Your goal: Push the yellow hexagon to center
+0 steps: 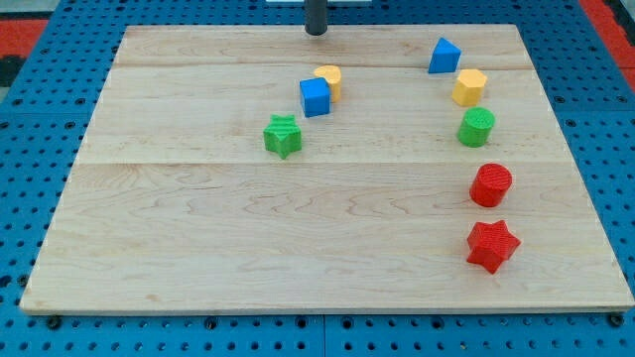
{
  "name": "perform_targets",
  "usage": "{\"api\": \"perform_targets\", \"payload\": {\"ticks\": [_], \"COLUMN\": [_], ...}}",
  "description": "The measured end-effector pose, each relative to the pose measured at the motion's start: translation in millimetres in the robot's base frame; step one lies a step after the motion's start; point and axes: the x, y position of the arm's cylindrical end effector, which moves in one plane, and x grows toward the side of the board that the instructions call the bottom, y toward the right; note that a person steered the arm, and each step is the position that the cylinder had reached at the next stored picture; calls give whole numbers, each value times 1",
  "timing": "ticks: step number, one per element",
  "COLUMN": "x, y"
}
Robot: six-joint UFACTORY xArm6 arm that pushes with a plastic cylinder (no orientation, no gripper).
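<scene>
The yellow hexagon (470,87) lies near the view's upper right, just below a blue block (444,56) and above a green cylinder (476,127). My tip (316,32) is at the view's top centre, on the board's far edge, well left of the yellow hexagon. It stands just above a second yellow block (329,79), whose shape is partly hidden by a blue cube (315,97) touching it.
A green star (283,136) lies left of centre. A red cylinder (491,185) and a red star (493,246) sit down the right side. The wooden board (198,248) rests on a blue perforated base.
</scene>
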Motion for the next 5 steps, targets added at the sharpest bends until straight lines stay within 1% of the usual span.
{"api": "perform_targets", "payload": {"ticks": [1, 2, 3, 4, 5], "x": [0, 0, 8, 20, 33], "y": [-2, 66, 75, 60, 76]}}
